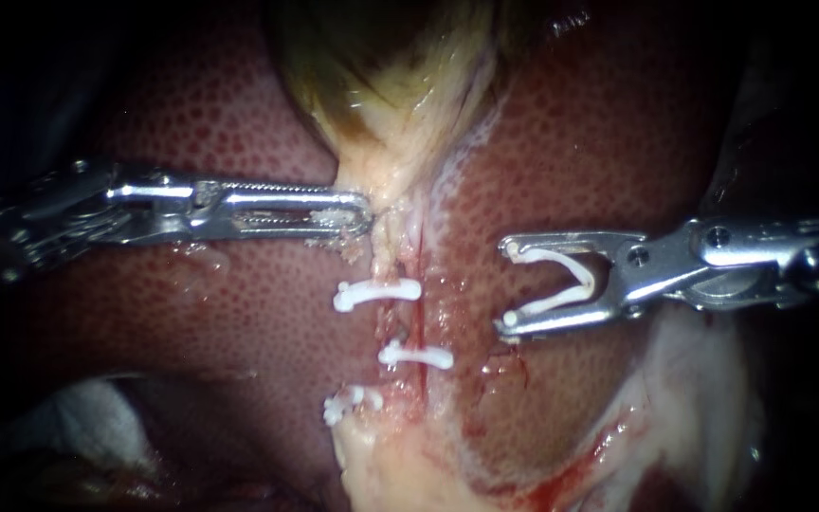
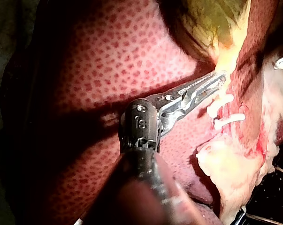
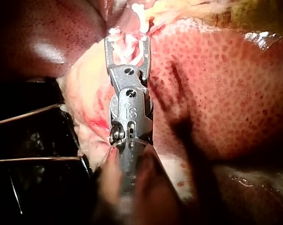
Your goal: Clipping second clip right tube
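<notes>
Right instrument (image 1: 504, 287): holds loaded clip (image 1: 584, 273) in wide-spread jaws, clear of tissue. Just ahead of the jaw tips: right tube (image 1: 420, 322), beside set clips (image 1: 378, 294). Open room over liver (image 1: 239, 313) beneath the jaws. Beyond the tube, left instrument (image 1: 364, 213): clamps pale neck tissue (image 1: 391, 194) under gallbladder (image 1: 400, 76). Wet, mottled surface; dark surroundings.

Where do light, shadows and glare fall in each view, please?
Endoscope view: light pools on the gallbladder and liver at centre, the edges fall dark, and the right instrument, holding a clip, glints. Left wrist view: the left instrument throws a shadow across the liver. Right wrist view: a glare patch sits on the liver beside the right instrument.
</notes>
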Motion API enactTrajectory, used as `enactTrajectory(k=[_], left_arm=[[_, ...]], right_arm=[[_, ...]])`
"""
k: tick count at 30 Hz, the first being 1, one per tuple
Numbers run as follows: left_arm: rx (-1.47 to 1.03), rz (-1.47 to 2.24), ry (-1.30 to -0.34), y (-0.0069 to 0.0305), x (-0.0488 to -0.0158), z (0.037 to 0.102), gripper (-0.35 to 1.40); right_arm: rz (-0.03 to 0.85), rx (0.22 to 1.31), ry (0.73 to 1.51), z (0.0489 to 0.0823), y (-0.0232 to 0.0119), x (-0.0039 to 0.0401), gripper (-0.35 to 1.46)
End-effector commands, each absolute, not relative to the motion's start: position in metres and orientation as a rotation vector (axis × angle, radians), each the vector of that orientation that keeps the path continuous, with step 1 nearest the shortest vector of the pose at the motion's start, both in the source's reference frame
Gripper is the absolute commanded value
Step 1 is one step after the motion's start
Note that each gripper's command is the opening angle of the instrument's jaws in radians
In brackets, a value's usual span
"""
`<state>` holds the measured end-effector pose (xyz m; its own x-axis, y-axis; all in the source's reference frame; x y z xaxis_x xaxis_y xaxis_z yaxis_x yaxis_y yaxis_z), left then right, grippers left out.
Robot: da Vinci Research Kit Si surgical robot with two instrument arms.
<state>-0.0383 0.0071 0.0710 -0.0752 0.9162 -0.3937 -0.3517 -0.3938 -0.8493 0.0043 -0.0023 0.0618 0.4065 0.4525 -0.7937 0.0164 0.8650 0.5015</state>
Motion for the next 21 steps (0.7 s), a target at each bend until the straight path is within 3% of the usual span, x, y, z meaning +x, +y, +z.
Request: enactTrajectory(k=[1, 8, 17, 21], left_arm=[[-1.206, 1.654, -0.706, 0.0071, -0.0381, 0.0709, -0.35], [-1.202, 1.646, -0.735, 0.0074, -0.0357, 0.0698, -0.35], [-1.259, 1.564, -0.708, 0.0099, -0.0310, 0.0648, -0.35], [-1.298, 1.551, -0.695, 0.0101, -0.0306, 0.0630, -0.35]], right_arm=[[0.288, 0.475, 1.129, 0.0617, -0.0023, 0.0043, 0.49], [0.285, 0.476, 1.133, 0.0619, -0.0026, 0.0042, 0.49], [0.283, 0.476, 1.133, 0.0622, -0.0028, 0.0043, 0.49], [0.283, 0.475, 1.133, 0.0623, -0.0028, 0.0045, 0.49]])
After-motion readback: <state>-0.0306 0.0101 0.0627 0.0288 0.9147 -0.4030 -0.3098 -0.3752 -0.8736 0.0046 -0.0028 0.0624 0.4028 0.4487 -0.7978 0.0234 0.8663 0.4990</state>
